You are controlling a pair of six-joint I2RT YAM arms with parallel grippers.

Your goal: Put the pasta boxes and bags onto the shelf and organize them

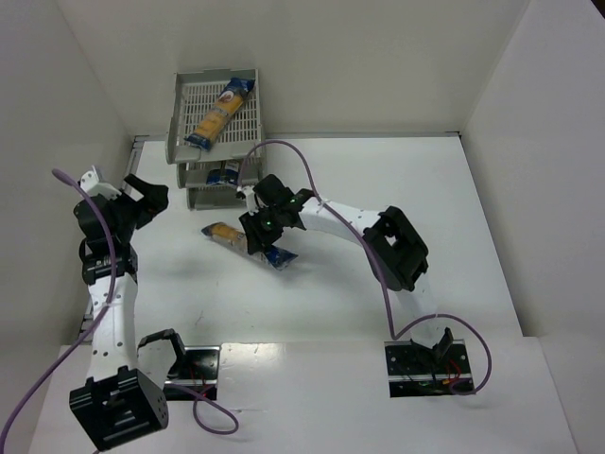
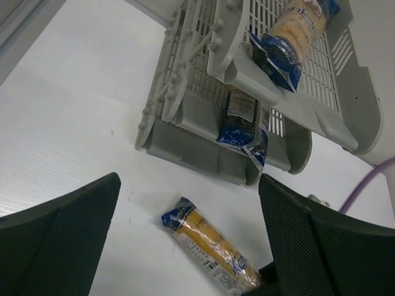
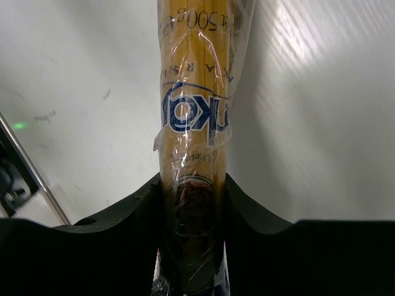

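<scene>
Two packs of pasta are already on the shelf (image 1: 185, 95): the top pack (image 1: 219, 115) lies slantwise in the upper tray, and the second pack (image 1: 224, 176) sits in a tray below it, its blue end poking over the front lip. The third pack (image 1: 223, 233) lies on the bench (image 1: 397, 180), just in front of the shelf. The right fingers (image 3: 111, 246) are clamped on it from both sides, wrapper squeezed between them, toward the blue end nearer the arms. Whether it has left the bench, I can't tell. The left fingers (image 2: 55, 246) hang spread wide, holding nothing, off to the left and facing the shelf. So this looks like the pick-up of the last pack. The next move calls for a steady lift, since a long pack held off-centre may droop. Then it needs a swing to a free tray, lined up lengthwise and clear of the front lip.
</scene>
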